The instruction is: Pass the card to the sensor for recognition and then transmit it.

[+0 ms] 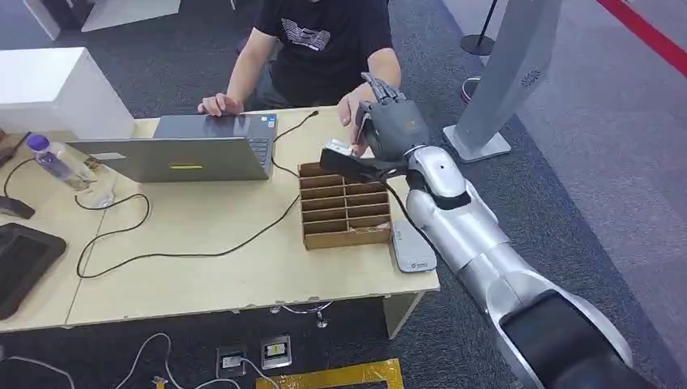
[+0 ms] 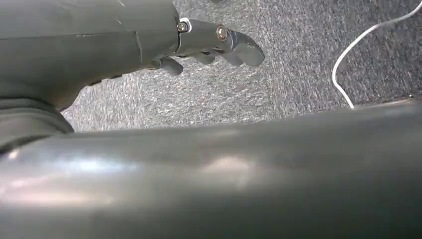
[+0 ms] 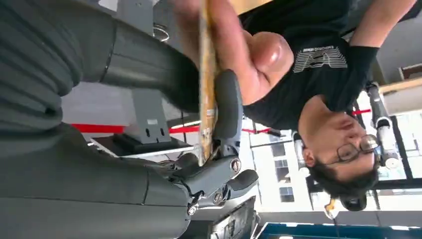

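My right hand [image 1: 390,121] is raised over the table's far right corner, just in front of a seated person. In the right wrist view it pinches a thin tan card [image 3: 205,74], seen edge-on, between the thumb [image 3: 228,107] and the fingers. The person's hand [image 3: 249,59] grips the same card from the other side. The grey flat sensor [image 1: 413,247] lies on the table's right edge, nearer me than the hand. My left hand [image 2: 214,42] hangs over grey carpet with its fingers loosely apart and nothing in them.
A wooden slotted card box [image 1: 344,207] stands right below my right arm. A laptop [image 1: 190,154] with a black cable sits mid-table, with a water bottle [image 1: 53,158] at the far left. A white stand [image 1: 502,81] rises beyond the table's right end.
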Available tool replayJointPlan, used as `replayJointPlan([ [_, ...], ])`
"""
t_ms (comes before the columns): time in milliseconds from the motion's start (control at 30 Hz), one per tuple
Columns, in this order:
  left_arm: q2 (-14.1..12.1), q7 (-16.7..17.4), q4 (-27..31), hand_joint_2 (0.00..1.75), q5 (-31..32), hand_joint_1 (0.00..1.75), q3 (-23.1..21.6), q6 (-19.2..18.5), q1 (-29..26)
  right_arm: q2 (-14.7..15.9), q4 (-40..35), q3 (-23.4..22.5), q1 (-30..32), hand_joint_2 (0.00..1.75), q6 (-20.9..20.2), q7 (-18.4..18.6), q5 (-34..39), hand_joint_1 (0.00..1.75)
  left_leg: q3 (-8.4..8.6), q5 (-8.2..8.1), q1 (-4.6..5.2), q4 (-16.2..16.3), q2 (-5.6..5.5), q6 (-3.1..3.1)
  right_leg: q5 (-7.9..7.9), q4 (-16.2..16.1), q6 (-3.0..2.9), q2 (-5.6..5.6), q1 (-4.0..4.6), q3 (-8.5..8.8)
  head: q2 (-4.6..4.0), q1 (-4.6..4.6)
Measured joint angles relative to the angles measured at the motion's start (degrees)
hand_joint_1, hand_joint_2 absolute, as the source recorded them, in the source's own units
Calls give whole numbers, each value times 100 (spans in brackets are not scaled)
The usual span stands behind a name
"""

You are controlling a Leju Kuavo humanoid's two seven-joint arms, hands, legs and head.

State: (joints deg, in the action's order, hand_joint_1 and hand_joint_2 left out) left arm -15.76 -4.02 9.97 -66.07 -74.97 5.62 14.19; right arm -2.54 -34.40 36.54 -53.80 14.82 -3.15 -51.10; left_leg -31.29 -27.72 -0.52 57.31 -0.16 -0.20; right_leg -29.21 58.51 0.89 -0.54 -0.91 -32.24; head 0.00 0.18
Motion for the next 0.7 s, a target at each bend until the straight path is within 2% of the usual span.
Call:
replayJointPlan([
  [133,4,13,0,0,13,0,0,-2,25,37,72,15,43,175,249,15,9,0,0,0,0,0,0,0,1,0,-1,1,0,0,0,0],
  [233,4,26,0,0,26,0,0,-7,31,65,105,15,73,175,177,6,202,0,0,0,0,0,1,0,1,0,-1,3,0,0,0,0],
  [333,2,26,0,0,26,0,0,-11,32,92,107,13,79,175,4,7,354,0,0,0,0,0,1,0,1,0,-1,3,0,0,0,0],
  [533,2,28,0,0,13,0,0,-42,16,184,-46,11,130,175,-691,68,826,0,0,0,0,0,1,0,1,0,-1,2,0,1,0,0],
  [700,0,28,0,0,-64,0,0,-24,-103,514,-731,11,393,175,-1012,562,1047,0,2,-1,0,1,1,0,1,-2,-1,3,0,1,0,0],
])
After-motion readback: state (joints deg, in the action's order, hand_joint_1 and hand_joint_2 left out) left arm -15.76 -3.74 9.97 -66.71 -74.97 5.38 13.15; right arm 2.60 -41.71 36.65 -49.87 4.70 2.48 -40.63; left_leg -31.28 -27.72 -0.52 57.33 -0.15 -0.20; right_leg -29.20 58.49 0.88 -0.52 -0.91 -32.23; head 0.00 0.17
